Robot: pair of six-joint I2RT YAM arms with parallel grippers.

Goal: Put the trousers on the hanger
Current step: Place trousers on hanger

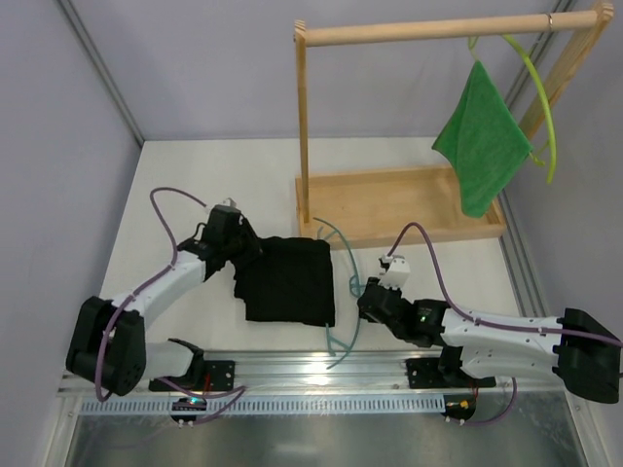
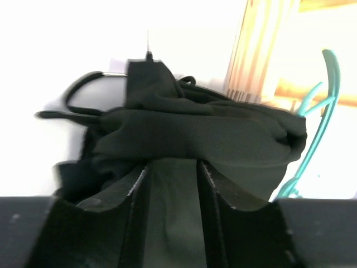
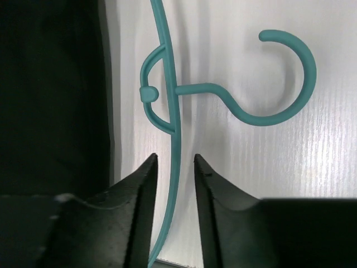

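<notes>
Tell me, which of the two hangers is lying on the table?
The teal-blue hanger, flat beside the black trousers, its arm between the open fingers of the right gripper. The yellow-green hanger hangs from the wooden rail, carrying a green cloth.

Right gripper (image 3: 174, 162) straddling the hanger (image 3: 201, 88)

The teal bar runs between the two dark fingers (image 3: 139, 195), with a sliver of white table (image 3: 251, 184) showing on each side, so they seem not to be touching it. The hook curls to the upper right. The black mass filling the left edge is probably the trousers (image 3: 50, 95).
</notes>
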